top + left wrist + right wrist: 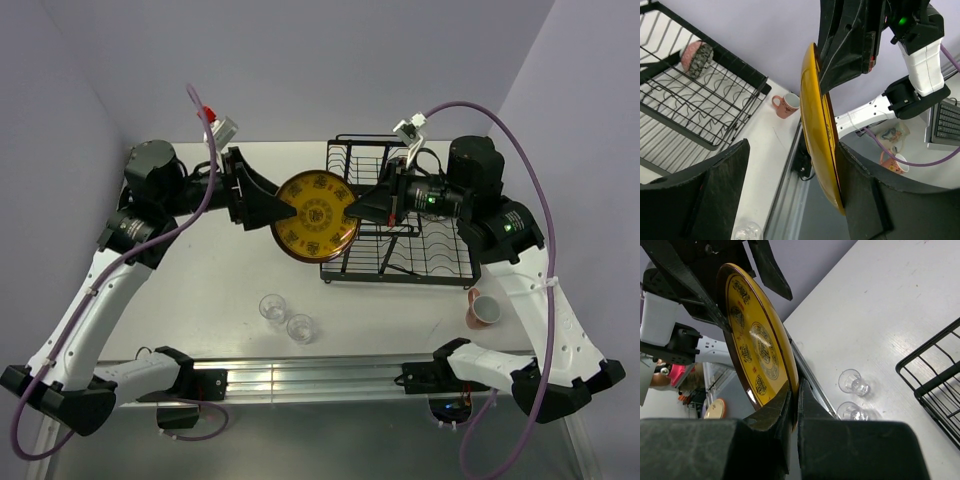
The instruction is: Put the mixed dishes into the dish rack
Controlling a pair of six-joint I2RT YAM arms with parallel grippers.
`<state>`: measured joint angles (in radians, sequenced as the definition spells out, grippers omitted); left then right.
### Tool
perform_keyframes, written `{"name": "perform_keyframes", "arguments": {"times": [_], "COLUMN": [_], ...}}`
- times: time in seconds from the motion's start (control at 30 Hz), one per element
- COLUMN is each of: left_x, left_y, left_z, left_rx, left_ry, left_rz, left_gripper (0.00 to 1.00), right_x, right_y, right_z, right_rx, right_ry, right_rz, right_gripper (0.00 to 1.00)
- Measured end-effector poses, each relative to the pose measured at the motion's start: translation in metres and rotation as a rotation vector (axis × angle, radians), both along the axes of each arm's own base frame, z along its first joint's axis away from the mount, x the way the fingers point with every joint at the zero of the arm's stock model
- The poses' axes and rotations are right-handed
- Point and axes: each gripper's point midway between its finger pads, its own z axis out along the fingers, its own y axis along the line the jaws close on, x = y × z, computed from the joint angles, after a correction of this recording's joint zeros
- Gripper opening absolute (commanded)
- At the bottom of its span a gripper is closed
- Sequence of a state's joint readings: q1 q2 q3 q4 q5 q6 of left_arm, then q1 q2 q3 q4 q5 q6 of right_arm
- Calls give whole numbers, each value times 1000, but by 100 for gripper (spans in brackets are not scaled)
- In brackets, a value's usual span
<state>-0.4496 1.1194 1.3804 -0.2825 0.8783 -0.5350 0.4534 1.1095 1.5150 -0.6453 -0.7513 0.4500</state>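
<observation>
The yellow-orange plate [315, 215] [817, 125] [757, 345] hangs in the air just left of the black wire dish rack [440, 280] [705, 100] [935, 380]. My right gripper [352, 205] [796, 390] is shut on the plate's right rim. Around the opposite rim my left gripper [283, 212] [795, 200] stands open, one finger close against the plate's face and the other well clear. Two clear glass tumblers [272, 307] [300, 328] [852, 382] stand on the table in front. A small patterned bowl [696, 58] lies in the rack.
A pink mug [485, 308] [786, 105] stands on the white table near its right front corner, beside my right arm. The table's front edge with its metal rail [320, 375] runs just in front of the tumblers.
</observation>
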Motion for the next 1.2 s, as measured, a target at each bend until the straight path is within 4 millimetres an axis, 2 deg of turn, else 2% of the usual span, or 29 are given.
{"name": "perform_keyframes", "arguments": {"times": [0.03, 0.07, 0.1, 0.13, 0.2, 0.3, 0.37, 0.4, 0.5, 0.6, 0.63, 0.77, 0.87, 1.07, 1.2], "left_x": [0, 0, -1, -2, -4, 10, 14, 17, 16, 19, 24, 52, 81, 149, 188], "left_y": [-2, -3, -4, -5, -6, -8, -14, -16, -22, -30, -33, -39, -38, -40, -47], "left_z": [0, 0, 1, 4, 9, 2, 1, 0, 0, 15, 22, 47, 52, 43, 18], "left_rx": [3, 5, 5, 3, -3, 7, 3, 3, 6, 13, 16, 37, 69, 138, 163], "left_ry": [7, 11, 16, 13, 8, 42, 33, 28, -12, -100, -146, -300, -405, -526, -559], "left_rz": [-4, -6, -10, -17, -28, -2, -21, -27, -88, -146, -156, -143, -73, 64, 118], "left_gripper": [68, 54, 44, 22, 1, 0, 0, 0, 0, 0, 0, 0, 0, 0, 0], "right_x": [1, 1, 1, 2, 5, 6, 7, 7, 8, 13, 15, 13, 3, -21, -34], "right_y": [0, 0, -1, -1, -2, -5, -10, -11, -14, -25, -30, -57, -79, -125, -141], "right_z": [0, 0, -1, -1, -2, 5, 2, 2, 7, 11, 14, 20, 25, 39, 42], "right_rx": [-2, -3, -5, -8, -15, -14, -27, -31, -38, -59, -64, -98, -112, -89, -83], "right_ry": [-3, -6, -9, -14, -23, -69, -59, -49, -48, -42, -47, -52, -64, -112, -109], "right_rz": [-2, -3, -5, -9, -22, -44, -71, -83, -110, -198, -233, -383, -483, -673, -728], "right_gripper": [0, 0, 0, 0, 0, 0, 26, 44, 67, 74, 98, 100, 100, 100, 100]}}
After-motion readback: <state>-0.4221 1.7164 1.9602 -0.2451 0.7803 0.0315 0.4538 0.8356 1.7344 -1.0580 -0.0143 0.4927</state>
